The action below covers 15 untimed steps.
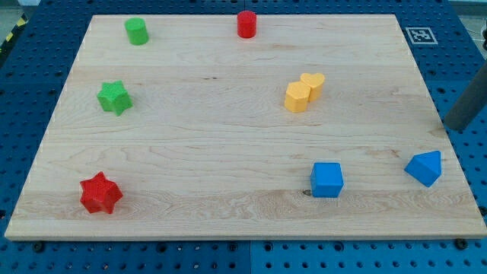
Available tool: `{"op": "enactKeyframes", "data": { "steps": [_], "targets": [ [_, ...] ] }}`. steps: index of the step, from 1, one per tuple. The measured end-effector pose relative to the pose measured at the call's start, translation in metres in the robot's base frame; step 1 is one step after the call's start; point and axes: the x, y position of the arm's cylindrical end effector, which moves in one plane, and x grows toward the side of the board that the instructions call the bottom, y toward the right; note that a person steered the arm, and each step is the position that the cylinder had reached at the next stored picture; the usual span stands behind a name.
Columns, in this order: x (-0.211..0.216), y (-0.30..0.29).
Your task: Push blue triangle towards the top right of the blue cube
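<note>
The blue triangle (pixel 424 167) sits near the table's right edge, toward the bottom right corner, with the blue cube (pixel 327 180) well apart on the view's left of it, close to the bottom edge. The rod comes in from the view's right and my tip (pixel 450 128) rests at the right edge, just above the triangle and not touching it; it is a bare rod, with no jaws to open or close. Farther off, two yellow blocks (pixel 303 92) touch each other right of the middle, a red cylinder (pixel 246 24) and a green cylinder (pixel 137 31) stand by the top edge, a green star (pixel 114 97) lies near the left edge and a red star (pixel 100 193) near the bottom left corner of the wooden table (pixel 198 137).
</note>
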Motion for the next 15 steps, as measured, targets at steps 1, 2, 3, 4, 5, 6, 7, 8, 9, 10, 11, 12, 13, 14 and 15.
{"op": "enactKeyframes", "data": {
  "steps": [1,2,3,4,5,6,7,8,9,10,11,12,13,14,15],
  "targets": [
    [0.016,0.006],
    [0.024,0.007],
    [0.032,0.007],
    [0.063,0.007],
    [0.084,0.007],
    [0.095,0.005],
    [0.092,-0.034],
    [0.086,-0.078],
    [0.085,-0.081],
    [0.081,-0.080],
    [0.066,-0.076],
    [0.066,-0.087],
    [0.067,-0.100],
    [0.066,-0.110],
    [0.056,-0.115]
  ]
}}
